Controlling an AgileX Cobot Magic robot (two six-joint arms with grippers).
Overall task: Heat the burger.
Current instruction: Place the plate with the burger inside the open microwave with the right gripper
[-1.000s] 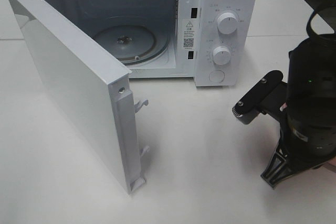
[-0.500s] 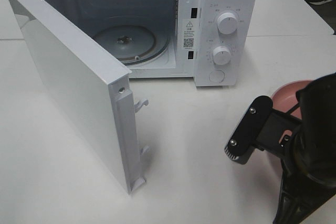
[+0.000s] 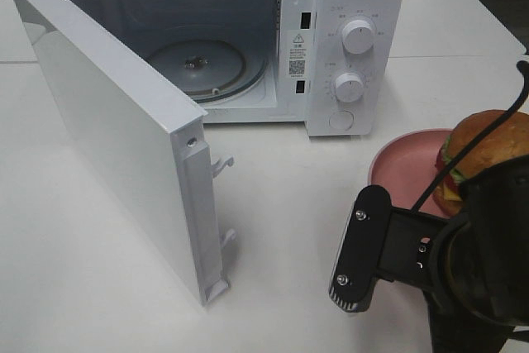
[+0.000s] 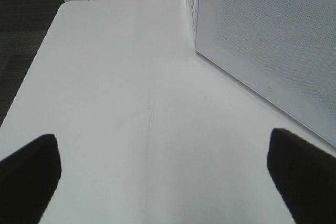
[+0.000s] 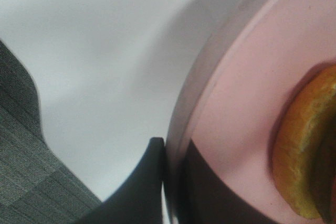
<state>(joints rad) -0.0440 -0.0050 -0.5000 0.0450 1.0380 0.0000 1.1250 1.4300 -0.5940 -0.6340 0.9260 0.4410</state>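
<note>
- Round pink plate [image 3: 402, 164], frame right, is carrying golden-bunned burger [image 3: 483, 148];
- right gripper [image 5: 167, 156] is pinching its rim;
- left gripper [image 4: 165, 177] is gaping wide;
- open white microwave [image 3: 355, 6] is holding glass turntable [image 3: 197, 64].

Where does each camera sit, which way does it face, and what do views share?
Exterior high: above the table, looking down at the microwave, its open door, plate and burger; right arm shows in front.
Left wrist: low over the table, facing the door; left gripper open, empty.
Right wrist: close on the plate rim, right gripper pinching it.
Shared: plate and burger in exterior and right wrist; door in exterior and left wrist.
</note>
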